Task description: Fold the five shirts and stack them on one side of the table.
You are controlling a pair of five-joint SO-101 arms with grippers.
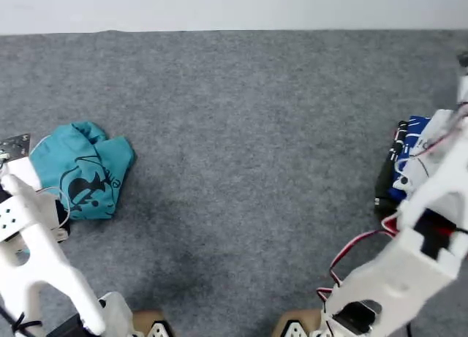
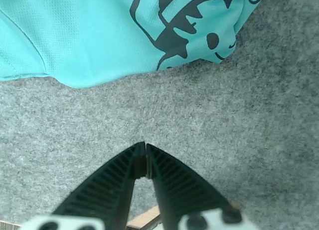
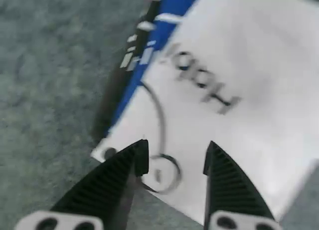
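Grey, felt-like tabletop [image 1: 248, 132] across the high view, with a pale wall strip [image 1: 234, 8] along the top edge. At the left edge, mid-height: 1 crumpled teal shirt [image 1: 84, 172] with a dark print, lying loose and unfolded. At the right edge, mid-height: small stack of folded shirts [image 1: 406, 165], blue and black showing, partly covered by the white right arm [image 1: 417, 256]. White left arm [image 1: 33, 242] rising from the lower left corner, its upper end just beside the teal shirt's lower left edge. Red and black wires [image 1: 355, 253] looping beside the right arm.

From the left wrist, closer detail: teal cloth across the top of the frame, mesh weave and dark print plain to see. Left gripper [image 2: 145, 157] pressed fully together, clamping nothing, over bare grey surface, near the shirt's edge yet apart from it.

From the right wrist, the part that the arm covers from above: white shirt [image 3: 239, 90] with dark lettering on top of the stack, blue layer [image 3: 167, 28] and black layer [image 3: 112, 90] under it at the stack's edge. Right gripper [image 3: 174, 160] spread moderately wide above the white shirt's corner, gripping nothing; contact with the cloth impossible to tell.
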